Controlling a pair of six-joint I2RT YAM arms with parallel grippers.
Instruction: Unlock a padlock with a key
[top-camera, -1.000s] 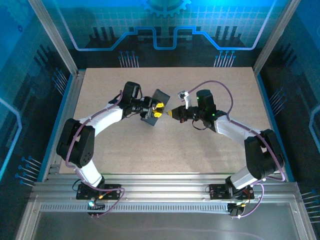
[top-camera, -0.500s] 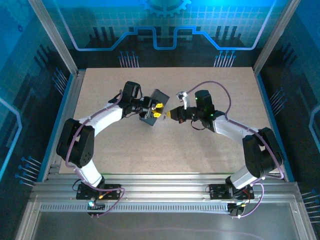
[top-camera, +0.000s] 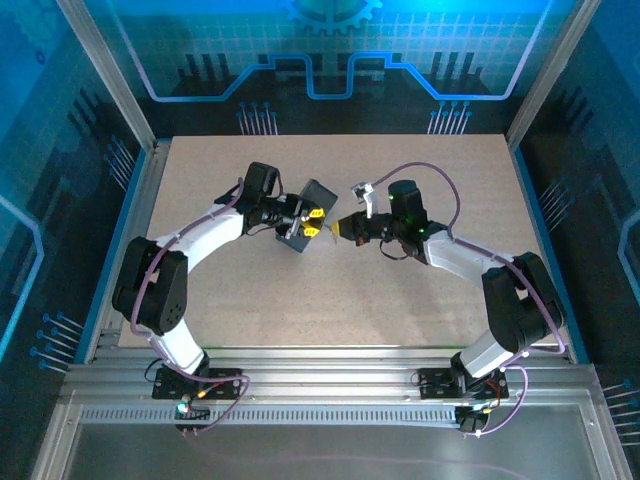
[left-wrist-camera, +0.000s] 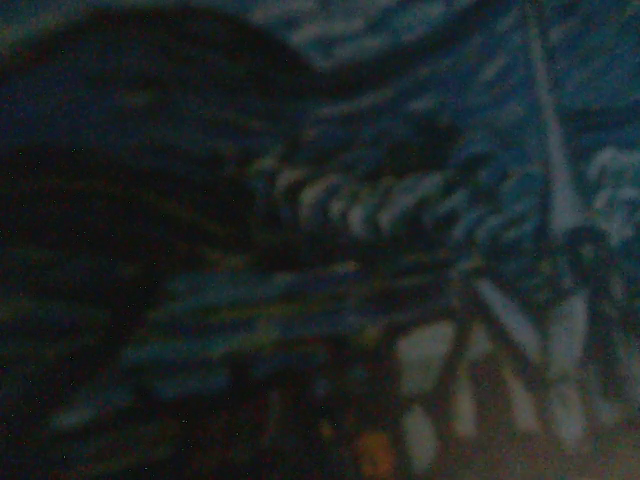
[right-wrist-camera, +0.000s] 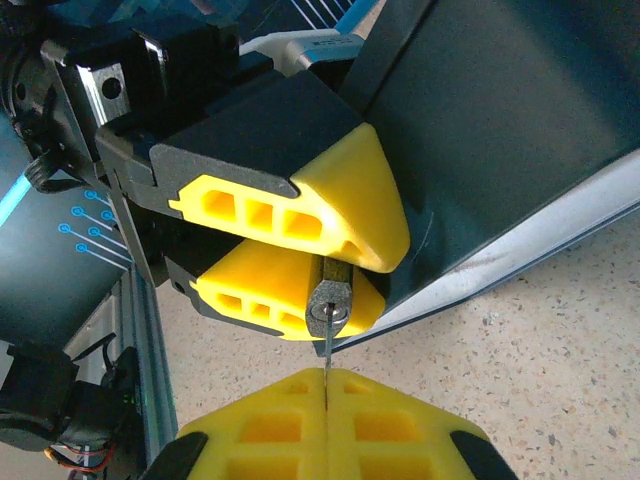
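In the right wrist view the left tool pinches the padlock between its two yellow fingers, the small grey body poking out from the gap with its keyhole face turned toward the camera. Just below the padlock, the right tool is pressed together on the key, whose thin blade stands straight up with its tip at the padlock's keyhole. A dark box rises directly behind the padlock, and the speckled desk lies below and to its right. From the top camera, both tools meet at the padlock above mid-desk
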